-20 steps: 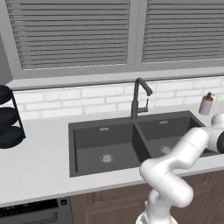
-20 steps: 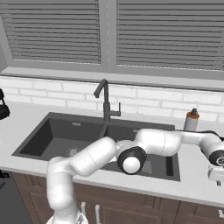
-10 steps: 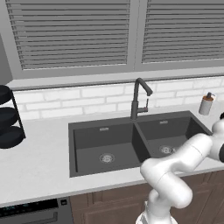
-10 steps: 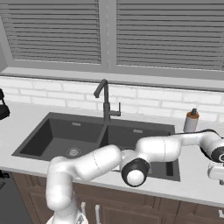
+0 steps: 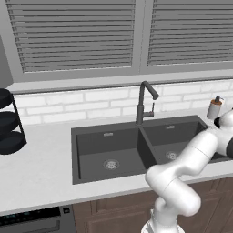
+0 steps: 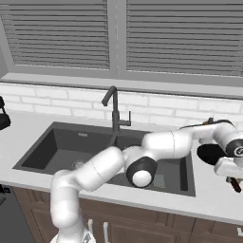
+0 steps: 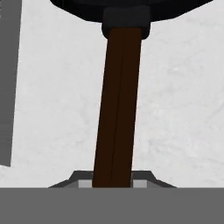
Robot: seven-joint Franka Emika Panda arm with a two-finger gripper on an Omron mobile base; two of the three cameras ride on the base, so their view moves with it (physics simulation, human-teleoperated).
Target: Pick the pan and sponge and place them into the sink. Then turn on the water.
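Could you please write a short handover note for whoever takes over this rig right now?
Gripper: shut on the brown handle of the pan, by the hand view.
Pan: lifted above the counter right of the sink.
Sponge: not spotted.
Faucet: no water running.
Done: pan grasped.
Left: move the pan into the sink, find the sponge and put it in too, then turn on the water.

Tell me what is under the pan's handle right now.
Under the pan's brown handle lies pale speckled counter, bare on both sides in the hand view. The strip directly beneath the handle is covered. The gripper has its jaws closed on the handle's near end.
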